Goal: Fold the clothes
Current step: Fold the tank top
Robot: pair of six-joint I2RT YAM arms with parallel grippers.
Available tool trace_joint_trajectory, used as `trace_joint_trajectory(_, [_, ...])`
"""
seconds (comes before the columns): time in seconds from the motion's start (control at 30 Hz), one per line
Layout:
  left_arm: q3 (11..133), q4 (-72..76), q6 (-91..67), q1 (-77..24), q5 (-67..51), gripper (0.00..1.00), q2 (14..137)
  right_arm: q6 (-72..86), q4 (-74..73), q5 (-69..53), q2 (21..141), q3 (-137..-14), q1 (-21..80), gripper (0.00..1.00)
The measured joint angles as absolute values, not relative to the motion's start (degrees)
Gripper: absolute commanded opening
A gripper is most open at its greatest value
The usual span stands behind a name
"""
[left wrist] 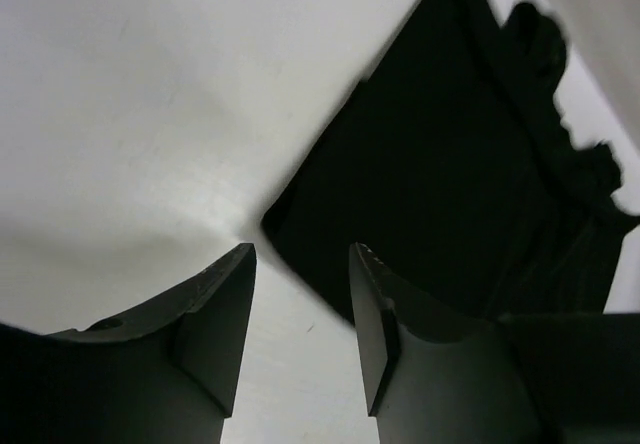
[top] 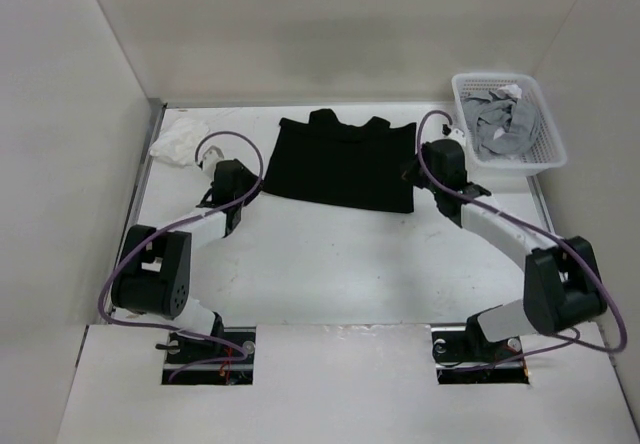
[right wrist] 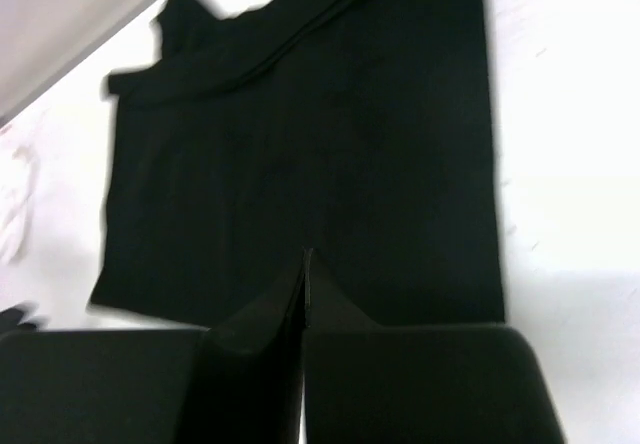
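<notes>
— Left gripper looks about half open to me, with bare table showing between its fingers and nothing in it. You agree?

— Yes, empty. And the right gripper is pressed fully together. I can't see any cloth pinched in it.

— Where's the shirt, then?

— Upper middle of the overhead view, flat on the table. It lies as a wide dark block with the neckline bunched along its far edge. The sleeves seem to be turned in, though the black hides the creases.

— And against the grippers?

— In the left wrist view the shirt's near left corner sits just past the fingertips, towards the left side of the gap, not between them. From overhead the right gripper is at the shirt's right edge. In its own view the closed tips show against the cloth; touching or just above, I can't tell.

— Why one arm each side?

— My guess is that each takes a near corner so the hem can be carried evenly up towards the neckline. The left one seems ready to bite. The right would have to open first.

— Anything else around?

— A rumpled white cloth at the upper left, near the shirt's far left corner but apart from it. And a white basket of grey clothes at the upper right, just beyond the right arm.
</notes>
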State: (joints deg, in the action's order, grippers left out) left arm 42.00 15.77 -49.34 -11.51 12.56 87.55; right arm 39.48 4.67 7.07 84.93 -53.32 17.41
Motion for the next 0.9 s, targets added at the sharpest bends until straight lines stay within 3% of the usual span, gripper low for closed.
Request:
trace_joint_trajectory(0.17, [35.3,16.9,-50.7,-10.0,5.8,0.48,88.0,39.5,7.4,7.2,75.1,-44.3,20.8,0.21])
trace_joint_trajectory(0.37, [35.2,22.7,-52.6,-9.2,2.1,0.48,92.1,39.9,8.9,7.6,67.6,-33.7,21.1,0.32])
trace_joint_trajectory(0.5, [35.2,26.9,-54.6,-8.5,1.3,0.35,95.4,41.3,9.6,7.7,64.6,-26.9,21.1,0.37])
trace_joint_trajectory(0.67, [36.6,30.2,-56.5,-7.9,1.3,0.15,99.2,44.0,10.1,9.0,63.4,-21.6,20.7,0.54])
trace_joint_trajectory(0.77, [37.2,31.0,-57.5,-7.9,1.4,0.06,100.7,45.3,10.5,9.9,64.3,-20.9,19.8,0.51])
trace_joint_trajectory(0.9, [37.3,31.3,-58.2,-7.9,1.7,0.00,101.1,46.8,12.6,10.2,70.7,-21.6,18.8,0.53])
